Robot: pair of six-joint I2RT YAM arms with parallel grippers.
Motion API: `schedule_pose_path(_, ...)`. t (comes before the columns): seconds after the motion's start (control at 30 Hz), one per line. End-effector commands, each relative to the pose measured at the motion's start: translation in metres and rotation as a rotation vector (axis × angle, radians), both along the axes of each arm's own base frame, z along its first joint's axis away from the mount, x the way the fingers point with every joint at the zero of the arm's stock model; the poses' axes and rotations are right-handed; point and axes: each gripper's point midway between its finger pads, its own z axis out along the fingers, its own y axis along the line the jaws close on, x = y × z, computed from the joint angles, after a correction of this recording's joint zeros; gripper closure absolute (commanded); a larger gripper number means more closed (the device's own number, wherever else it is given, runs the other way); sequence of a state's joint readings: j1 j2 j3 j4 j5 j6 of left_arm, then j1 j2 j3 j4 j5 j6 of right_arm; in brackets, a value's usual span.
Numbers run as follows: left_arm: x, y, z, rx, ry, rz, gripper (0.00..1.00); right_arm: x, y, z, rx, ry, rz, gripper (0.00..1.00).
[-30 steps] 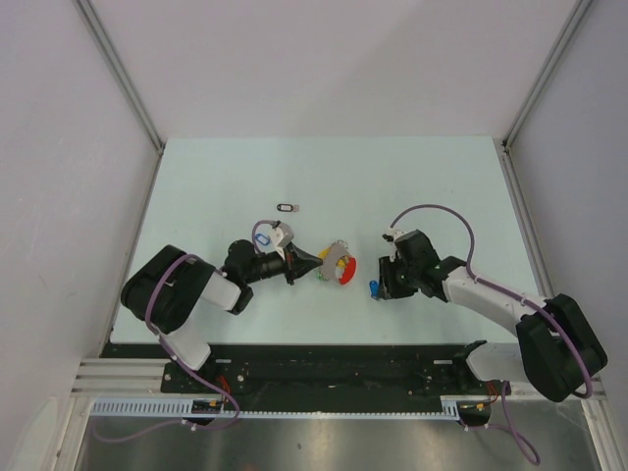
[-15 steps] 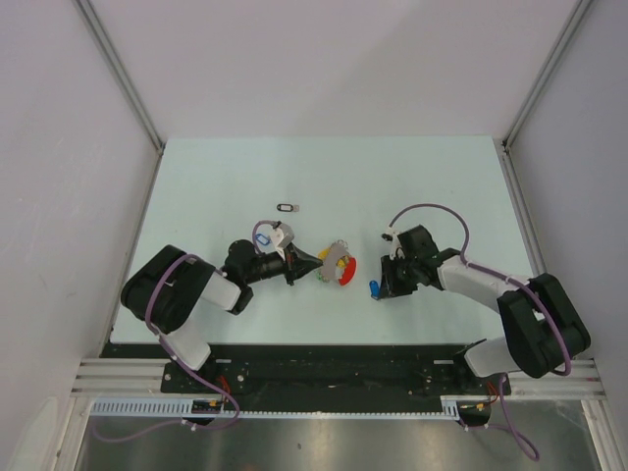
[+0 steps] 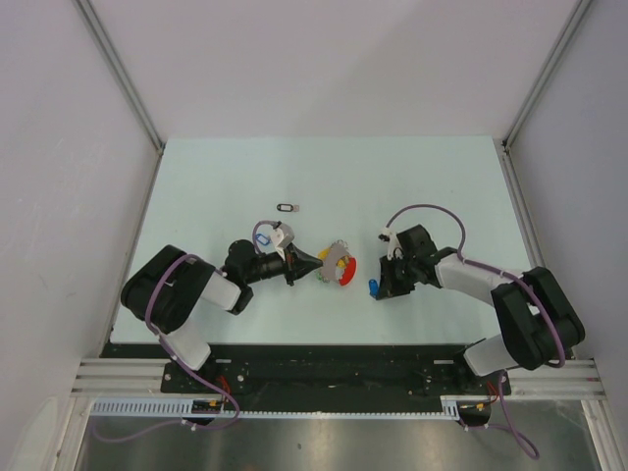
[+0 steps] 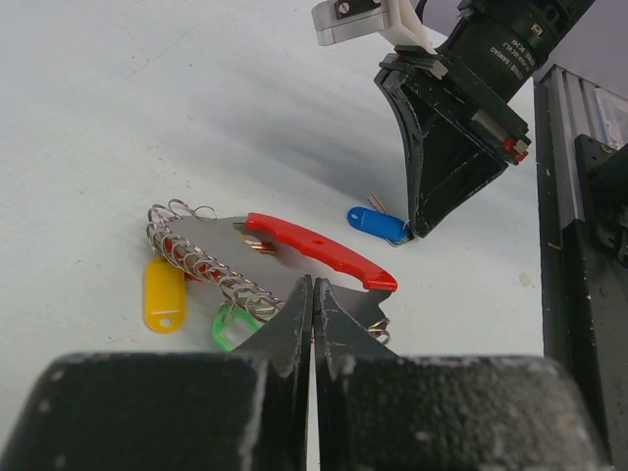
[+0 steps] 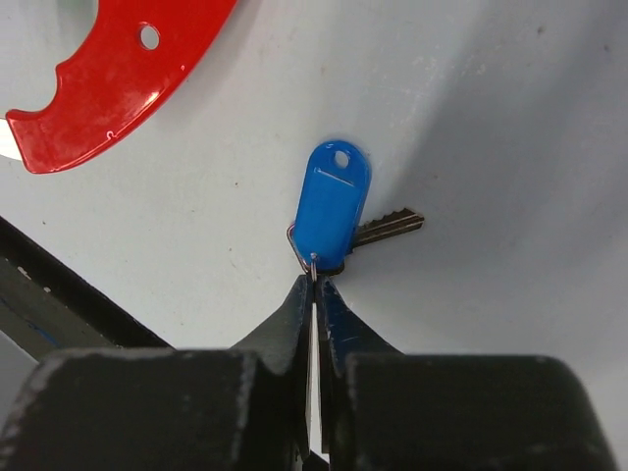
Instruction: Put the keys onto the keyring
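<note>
- Seen from above, two arms meet near the middle of a pale table [image 3: 412,186], with their tips facing each other.
- The left gripper [image 4: 314,294] has its jaws pressed together with no gap. They pinch the lower edge of the keyring [image 4: 294,257], just under its red band [image 4: 319,247].
- The keyring is held up, well clear of the table. A yellow tag [image 4: 164,292] and a green tag [image 4: 231,326] lie beside its wire coils.
- The right gripper [image 5: 316,285] is also closed, and its tips nip the small wire loop at the end of the blue key [image 5: 334,201].
- The blue key lies flat on the table, just to the right of the keyring and not touching it.
- A black key [image 3: 287,207] lies alone farther back, well apart from both grippers.
- The step in hand is probably lifting the blue key and threading its loop onto the keyring.
- To do this well, the right gripper should hold the loop by its rim so the opening stays clear, and lift slowly so the thin wire does not slip or twist out.
- The left gripper should hold the keyring steady, with a free end turned towards the key.
</note>
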State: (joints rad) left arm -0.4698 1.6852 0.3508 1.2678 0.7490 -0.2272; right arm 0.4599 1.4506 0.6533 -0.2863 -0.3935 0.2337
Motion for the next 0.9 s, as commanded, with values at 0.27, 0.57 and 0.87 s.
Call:
schedule_pose_path(0.27,0.001,0.0,0.016,-0.02,-0.064,-0.012,1.0,0.032,-0.003,0.068,-0.015,-0.354,0.0,1.0)
schedule_pose_path(0.57,0.001,0.001,0.02,-0.023,-0.075,-0.003,0.99,0.026,0.003,0.113,-0.014,-0.677,-0.078,1.0)
schedule_pose_path(0.87,0.002,0.003,0.022,-0.025,-0.082,0.011,1.0,-0.023,0.021,0.102,0.042,-0.655,-0.035,1.0)
